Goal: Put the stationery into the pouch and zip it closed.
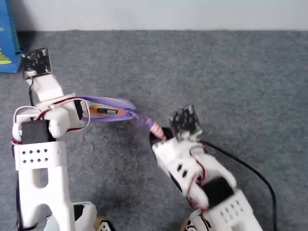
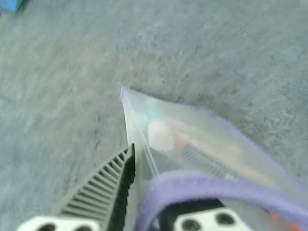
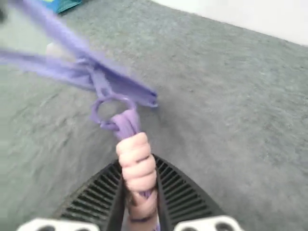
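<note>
Pouch of clear plastic with purple zip edging (image 1: pixel 114 105): stretched between the two claws, over the grey carpet-textured tabletop (image 1: pixel 226 82), at mid-depth and left of centre in the high view. Nearest the high camera stand the white left arm (image 1: pixel 41 187) and the white right arm (image 1: pixel 211 187). Right claw (image 3: pixel 138 172): narrow, its black ribbed fingers (image 3: pixel 96 197) clamped on either side of a pink ribbed pull charm (image 3: pixel 136 156). A black cable (image 1: pixel 250 169) trails over the tabletop beside this arm. Beyond the pull charm, a purple cord loop (image 3: pixel 111 108) ties it to the purple zip slider (image 3: pixel 98 79) at the pouch's end toward the right arm. Past the zip slider the two purple zip edges run apart, so the mouth is open along most of its length. Inside the pouch lies an orange-and-black pen-shaped item (image 1: pixel 107 111). The left wrist view also shows a whitish rounded piece (image 2: pixel 161 135) and a teal patch (image 2: pixel 153 111) through the clear wall, both too blurred to identify. Left claw (image 1: pixel 84 113): closed on the pouch's opposite end, one black ribbed finger (image 2: pixel 113 183) pressed against the clear wall and the purple edging looped across the other. Whether the pouch touches the tabletop cannot be told. Farther off, a blue box (image 1: pixel 7 45) sits at the tabletop's far left corner, against a white wall (image 1: pixel 168 14).
</note>
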Tool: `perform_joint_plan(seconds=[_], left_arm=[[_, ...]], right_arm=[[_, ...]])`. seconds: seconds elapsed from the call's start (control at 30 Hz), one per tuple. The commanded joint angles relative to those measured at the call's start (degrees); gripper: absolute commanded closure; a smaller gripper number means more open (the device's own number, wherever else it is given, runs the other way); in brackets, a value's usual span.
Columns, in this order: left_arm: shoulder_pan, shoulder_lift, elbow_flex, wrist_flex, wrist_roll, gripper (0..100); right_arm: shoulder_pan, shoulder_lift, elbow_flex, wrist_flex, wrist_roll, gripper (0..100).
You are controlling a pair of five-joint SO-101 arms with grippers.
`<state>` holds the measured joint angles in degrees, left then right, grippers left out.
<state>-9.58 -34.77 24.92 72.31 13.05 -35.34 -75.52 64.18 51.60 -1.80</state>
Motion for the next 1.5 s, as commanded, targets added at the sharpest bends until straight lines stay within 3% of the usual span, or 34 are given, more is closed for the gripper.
perform_joint_plan(seconds=[0.0,0.2,0.3,0.5,0.87,1.03,1.23,1.47], left_arm=[[4.3,0.1,-0.4,-5.7,-4.2,98],[18.7,0.2,-0.4,-8.9,-11.9,98],[25.2,0.0,0.4,-9.3,-15.6,91],[31.1,-0.4,0.1,-12.1,-16.0,78],[45.7,-0.4,0.2,-13.0,-19.2,77],[46.9,-1.4,0.1,-12.8,-19.3,77],[46.2,-13.1,-0.1,-10.3,-19.3,77],[38.9,-22.5,-0.3,-3.6,-22.1,77]], right_arm=[[-4.7,-8.2,-0.5,8.4,1.3,99.1],[-8.4,-14.2,-0.5,14.7,1.0,99.1],[-8.4,-16.0,-0.4,16.9,0.9,99.1],[-8.3,-22.1,-0.4,21.6,0.9,99.1],[-8.1,-28.5,-0.7,29.8,-1.4,99.1],[-7.4,-28.5,-0.8,29.4,-1.8,99.1],[2.8,-28.5,-0.8,27.8,-1.5,99.1],[8.7,-28.5,-1.1,24.9,-1.5,99.1]])
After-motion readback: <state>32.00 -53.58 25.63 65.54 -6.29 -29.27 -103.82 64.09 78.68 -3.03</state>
